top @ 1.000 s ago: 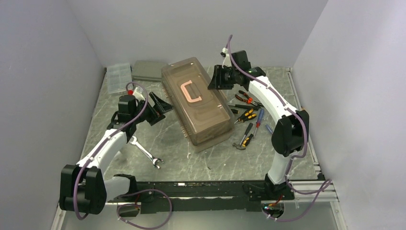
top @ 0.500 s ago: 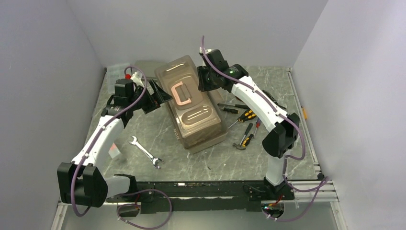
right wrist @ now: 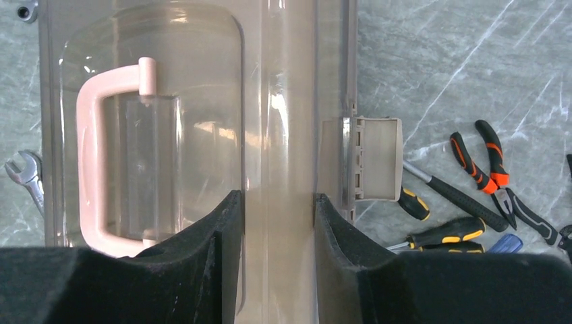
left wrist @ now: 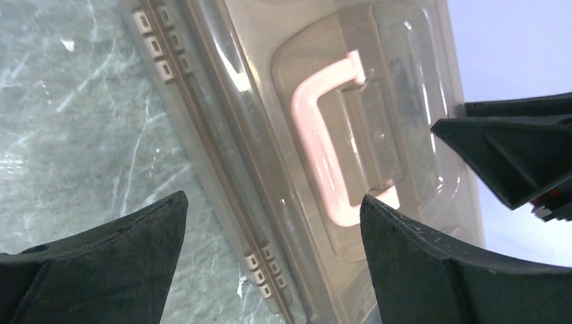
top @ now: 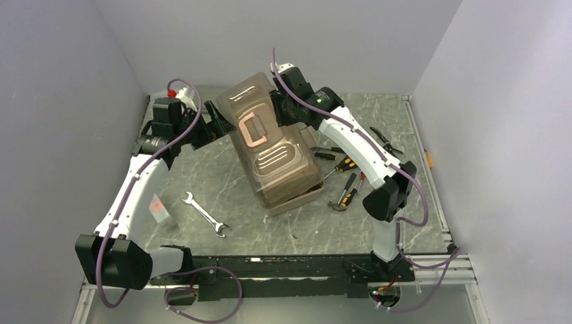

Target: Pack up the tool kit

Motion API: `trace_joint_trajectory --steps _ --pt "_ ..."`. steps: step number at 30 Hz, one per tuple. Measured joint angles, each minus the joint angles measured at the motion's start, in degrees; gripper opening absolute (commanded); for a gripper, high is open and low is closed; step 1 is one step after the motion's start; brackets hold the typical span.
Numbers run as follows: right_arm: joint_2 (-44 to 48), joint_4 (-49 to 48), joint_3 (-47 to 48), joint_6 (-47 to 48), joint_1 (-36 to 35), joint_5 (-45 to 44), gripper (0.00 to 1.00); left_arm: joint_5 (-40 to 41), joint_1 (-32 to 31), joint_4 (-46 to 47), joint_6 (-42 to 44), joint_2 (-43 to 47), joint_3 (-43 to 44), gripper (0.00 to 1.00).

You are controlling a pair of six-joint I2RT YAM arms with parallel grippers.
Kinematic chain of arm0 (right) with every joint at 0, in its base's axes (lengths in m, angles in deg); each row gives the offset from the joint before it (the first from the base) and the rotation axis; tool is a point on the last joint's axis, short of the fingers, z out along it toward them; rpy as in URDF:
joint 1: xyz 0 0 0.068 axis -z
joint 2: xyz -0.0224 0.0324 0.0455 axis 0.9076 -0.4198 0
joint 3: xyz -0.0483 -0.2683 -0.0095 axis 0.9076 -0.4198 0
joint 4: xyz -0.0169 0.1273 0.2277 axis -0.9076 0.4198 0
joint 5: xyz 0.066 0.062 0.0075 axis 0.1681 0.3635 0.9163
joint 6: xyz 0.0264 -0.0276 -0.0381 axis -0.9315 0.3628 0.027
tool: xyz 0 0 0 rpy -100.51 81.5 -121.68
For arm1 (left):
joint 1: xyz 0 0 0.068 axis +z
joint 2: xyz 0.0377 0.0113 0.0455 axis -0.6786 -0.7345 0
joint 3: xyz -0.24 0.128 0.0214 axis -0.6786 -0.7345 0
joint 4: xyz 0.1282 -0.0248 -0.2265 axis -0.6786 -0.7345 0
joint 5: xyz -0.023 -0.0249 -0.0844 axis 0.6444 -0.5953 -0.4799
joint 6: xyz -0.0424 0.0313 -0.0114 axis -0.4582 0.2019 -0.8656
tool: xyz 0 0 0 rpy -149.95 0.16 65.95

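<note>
Tan toolbox (top: 273,152) mid-frame on the grey worktop (top: 270,229), with my right claw (right wrist: 278,202) gripping its lid.

Seen from overhead, the box lies at a slant. My right claw is narrowed onto a raised strip of the smoky lid, just beside the pink handle (top: 253,131). My left claw (left wrist: 273,202) gapes wide at the box's left side, holding nothing. A steel wrench (top: 204,214) lies lower left. Screwdrivers (top: 347,163), a hammer (top: 342,197) and pliers (right wrist: 496,165) lie to the right.
</note>
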Motion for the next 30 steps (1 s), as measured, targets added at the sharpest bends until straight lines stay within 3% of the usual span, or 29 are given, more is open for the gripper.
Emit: trace_joint_trajectory --steps 9,13,24,30 --pt "-3.0 3.5 8.0 1.7 -3.8 -3.3 0.0 0.1 4.5 -8.0 2.1 -4.0 16.6 0.99" --pt "-3.3 3.3 9.4 2.1 -5.4 -3.2 0.0 -1.5 5.6 -9.2 1.9 -5.4 19.0 0.99" --pt "-2.3 -2.2 10.5 1.8 -10.0 2.3 0.0 -9.4 13.7 -6.2 0.8 -4.4 4.0 0.99" --pt "-2.3 -2.8 10.5 1.3 -12.2 5.4 0.02 -12.5 15.9 -2.2 0.0 1.4 -6.0 0.99"
